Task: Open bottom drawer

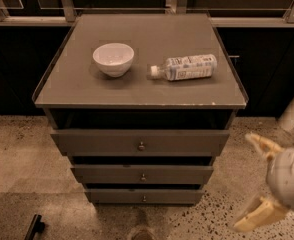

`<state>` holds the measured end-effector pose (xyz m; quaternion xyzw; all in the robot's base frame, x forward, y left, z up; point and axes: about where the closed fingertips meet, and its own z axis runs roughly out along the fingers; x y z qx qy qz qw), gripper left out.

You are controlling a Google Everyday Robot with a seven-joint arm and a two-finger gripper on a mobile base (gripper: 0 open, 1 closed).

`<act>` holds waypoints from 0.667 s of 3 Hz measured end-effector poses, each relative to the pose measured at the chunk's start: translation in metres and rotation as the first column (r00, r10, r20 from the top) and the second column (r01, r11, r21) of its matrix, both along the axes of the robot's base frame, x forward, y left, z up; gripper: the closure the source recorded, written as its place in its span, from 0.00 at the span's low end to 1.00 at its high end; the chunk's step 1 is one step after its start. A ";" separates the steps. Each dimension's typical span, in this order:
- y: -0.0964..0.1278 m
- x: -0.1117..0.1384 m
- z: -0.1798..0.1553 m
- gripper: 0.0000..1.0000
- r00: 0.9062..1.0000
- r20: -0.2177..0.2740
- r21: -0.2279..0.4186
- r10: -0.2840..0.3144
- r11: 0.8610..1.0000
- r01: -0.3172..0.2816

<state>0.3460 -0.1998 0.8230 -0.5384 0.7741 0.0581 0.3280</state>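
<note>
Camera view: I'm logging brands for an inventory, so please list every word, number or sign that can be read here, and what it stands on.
Bottle label: dark print on white, too blurred to read.
Bowl: plain white, no text.
Bottom drawer: no label, only a knob.
Cabinet top: no text.
Hand, open at lower right, beside the cabinet: no markings visible.
Nothing here can be quoted.

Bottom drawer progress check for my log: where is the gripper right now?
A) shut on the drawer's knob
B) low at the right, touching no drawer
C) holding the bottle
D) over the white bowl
B: the gripper hangs low at the right, fingers spread, apart from the bottom drawer.
</note>
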 end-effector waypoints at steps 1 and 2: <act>0.009 -0.016 -0.124 0.00 0.989 -0.136 0.132 -0.055 0.989 0.073; 0.010 -0.033 -0.181 0.00 0.974 -0.211 0.163 -0.082 0.980 0.118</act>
